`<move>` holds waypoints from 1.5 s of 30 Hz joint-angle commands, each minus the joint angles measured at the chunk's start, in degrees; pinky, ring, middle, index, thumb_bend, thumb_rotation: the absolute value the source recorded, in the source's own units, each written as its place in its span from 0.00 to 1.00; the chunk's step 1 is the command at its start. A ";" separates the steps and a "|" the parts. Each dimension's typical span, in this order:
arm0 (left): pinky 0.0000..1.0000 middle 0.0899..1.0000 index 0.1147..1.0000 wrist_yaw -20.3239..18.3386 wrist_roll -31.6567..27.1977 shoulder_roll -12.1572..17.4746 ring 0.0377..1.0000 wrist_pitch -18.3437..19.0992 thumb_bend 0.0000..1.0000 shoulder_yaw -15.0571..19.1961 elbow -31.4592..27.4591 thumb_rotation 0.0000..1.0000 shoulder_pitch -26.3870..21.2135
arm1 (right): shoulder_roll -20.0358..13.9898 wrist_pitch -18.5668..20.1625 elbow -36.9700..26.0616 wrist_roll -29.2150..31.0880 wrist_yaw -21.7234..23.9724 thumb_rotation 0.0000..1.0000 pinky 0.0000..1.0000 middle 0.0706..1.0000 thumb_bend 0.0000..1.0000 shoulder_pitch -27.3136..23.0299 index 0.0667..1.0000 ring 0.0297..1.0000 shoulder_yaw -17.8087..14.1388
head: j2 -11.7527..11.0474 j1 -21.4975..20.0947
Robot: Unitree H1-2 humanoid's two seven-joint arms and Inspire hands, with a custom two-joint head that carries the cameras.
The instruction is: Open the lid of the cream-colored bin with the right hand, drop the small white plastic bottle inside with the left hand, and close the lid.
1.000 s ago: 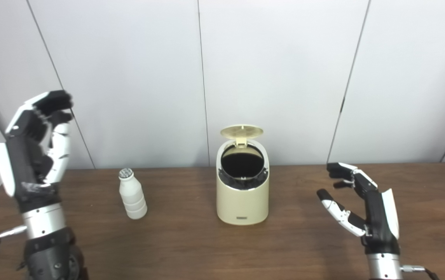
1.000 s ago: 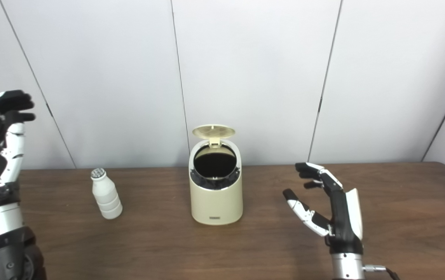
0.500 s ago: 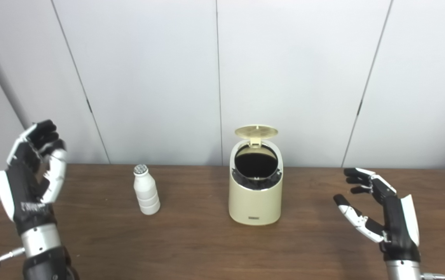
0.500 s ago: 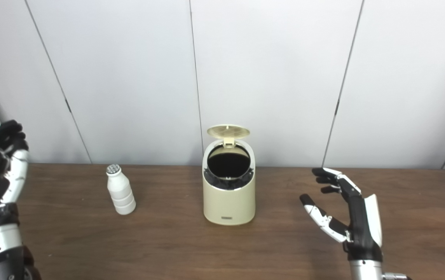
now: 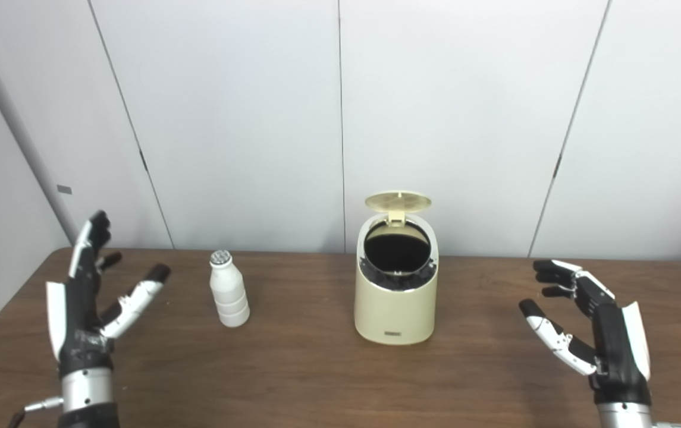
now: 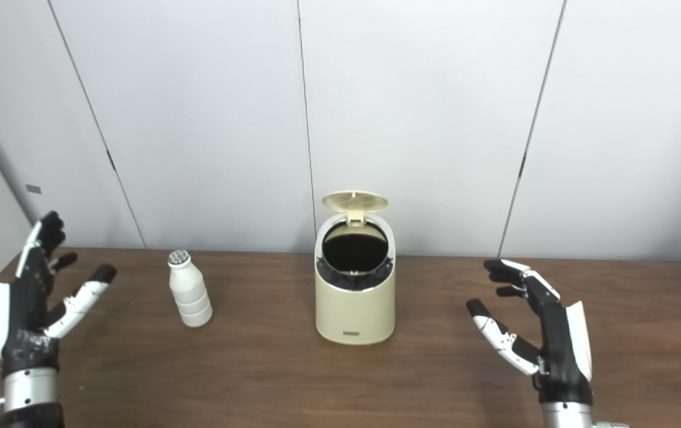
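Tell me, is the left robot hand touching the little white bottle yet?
Apart. The left eye view shows bare table between the open left robot hand and the white bottle.

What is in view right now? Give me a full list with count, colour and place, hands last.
Bin: one, cream, standing mid-table.
Lid: one, cream, hinged up at the back of the bin, mouth open and dark inside.
Bottle: one, small, white with a silvery cap, upright on the table to the left of the bin, apart from it.
Table: one, dark brown wood, across the foreground.
Wall panels: white, with dark seams, behind the table.
Left hand: black and white, open, raised at the table's left end, apart from the bottle, holding nothing.
Right hand: black and white, open, to the right of the bin, holding nothing.
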 commanded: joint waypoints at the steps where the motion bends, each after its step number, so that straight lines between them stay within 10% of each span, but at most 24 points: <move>1: 0.85 0.92 0.92 -0.97 1.82 1.46 0.92 1.23 1.00 -1.10 -1.46 0.55 -0.87 | -0.09 -0.11 -2.65 0.41 0.32 0.31 0.60 0.70 0.27 -1.30 0.66 0.69 -0.22 | 0.09 0.09; 14: 0.77 0.97 1.00 -7.06 2.14 2.17 0.91 8.08 1.00 -5.08 -3.16 0.55 3.26 | -0.34 0.28 -2.22 1.15 1.21 0.27 0.60 0.70 0.27 -1.53 0.67 0.69 -0.60 | 0.01 1.81; 28: 0.93 1.00 1.00 -2.38 6.92 1.23 1.00 6.00 1.00 -5.47 3.13 0.53 3.21 | -1.41 -0.75 -2.65 1.39 1.74 0.20 0.61 0.70 0.26 -1.41 0.66 0.69 -1.56 | 0.00 5.23; 45: 0.85 1.00 1.00 -1.81 9.71 3.80 0.97 6.87 1.00 -7.55 10.41 0.51 -1.89 | -0.97 1.19 -6.03 -0.23 1.46 0.08 0.58 0.68 0.25 -1.01 0.66 0.67 -2.07 | 0.05 5.53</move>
